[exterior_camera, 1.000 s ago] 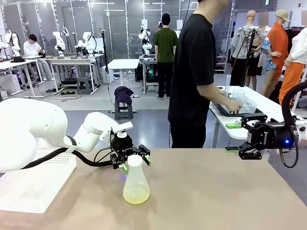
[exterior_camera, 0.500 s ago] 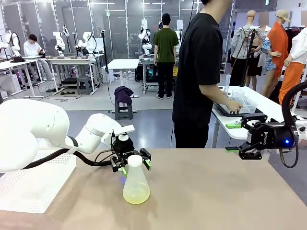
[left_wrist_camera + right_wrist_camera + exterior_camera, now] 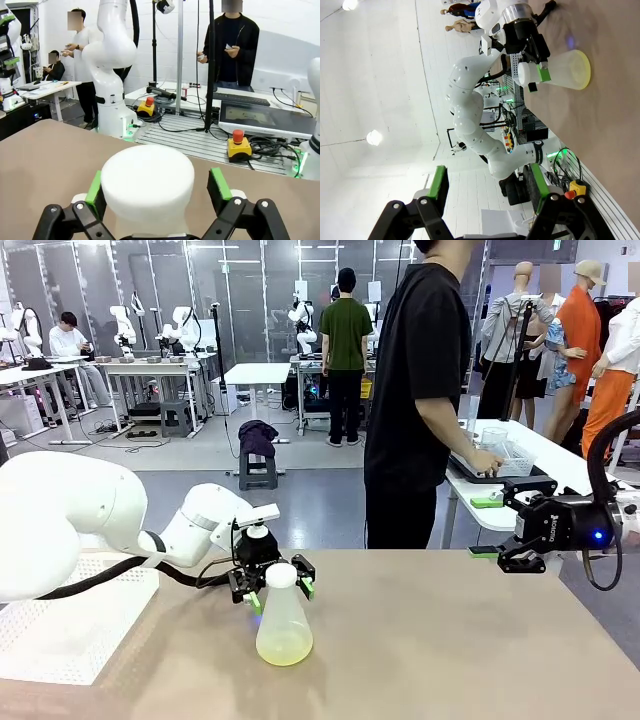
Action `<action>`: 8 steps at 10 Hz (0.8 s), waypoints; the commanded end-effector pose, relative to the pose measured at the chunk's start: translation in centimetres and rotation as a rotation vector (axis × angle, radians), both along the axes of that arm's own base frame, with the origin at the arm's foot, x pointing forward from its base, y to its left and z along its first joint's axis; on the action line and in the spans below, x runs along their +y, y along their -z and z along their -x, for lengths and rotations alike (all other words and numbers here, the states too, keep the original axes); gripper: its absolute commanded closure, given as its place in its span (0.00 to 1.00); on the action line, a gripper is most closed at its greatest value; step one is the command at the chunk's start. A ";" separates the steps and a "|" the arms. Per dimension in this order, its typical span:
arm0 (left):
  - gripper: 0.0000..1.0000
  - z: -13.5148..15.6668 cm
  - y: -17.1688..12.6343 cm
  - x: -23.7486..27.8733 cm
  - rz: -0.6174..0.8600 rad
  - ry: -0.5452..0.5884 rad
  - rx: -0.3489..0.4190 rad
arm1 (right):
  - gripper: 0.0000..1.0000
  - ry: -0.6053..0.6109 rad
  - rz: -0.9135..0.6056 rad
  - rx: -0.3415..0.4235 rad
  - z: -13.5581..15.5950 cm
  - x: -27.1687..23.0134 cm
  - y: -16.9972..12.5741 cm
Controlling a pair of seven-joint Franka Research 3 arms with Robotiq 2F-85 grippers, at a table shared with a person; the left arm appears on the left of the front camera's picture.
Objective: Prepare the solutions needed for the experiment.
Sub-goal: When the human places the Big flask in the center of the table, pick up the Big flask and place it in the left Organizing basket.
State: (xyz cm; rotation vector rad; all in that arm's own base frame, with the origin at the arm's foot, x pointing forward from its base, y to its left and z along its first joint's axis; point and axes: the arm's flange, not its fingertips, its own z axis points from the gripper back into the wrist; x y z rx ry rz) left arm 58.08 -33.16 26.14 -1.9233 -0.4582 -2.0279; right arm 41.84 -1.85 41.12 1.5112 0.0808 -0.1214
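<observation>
The solutions sit in a flask whose neck stands between the left gripper's spread-apart fingers.

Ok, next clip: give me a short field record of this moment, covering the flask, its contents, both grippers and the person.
flask: translucent conical flask upright on the table
contents: shallow pale yellow-green solution at the bottom
left gripper: open, fingers either side of the flask neck, right-hand pad clear of it
right gripper: open, empty, above the table's right far edge
person: standing at the far side, hand at a tray on another table
</observation>
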 end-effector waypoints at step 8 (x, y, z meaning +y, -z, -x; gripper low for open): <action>0.39 -0.7 -0.5 -0.3 0.075 -0.004 0.140 | 0.20 -0.009 -0.002 -0.001 0.0 0.0 -0.2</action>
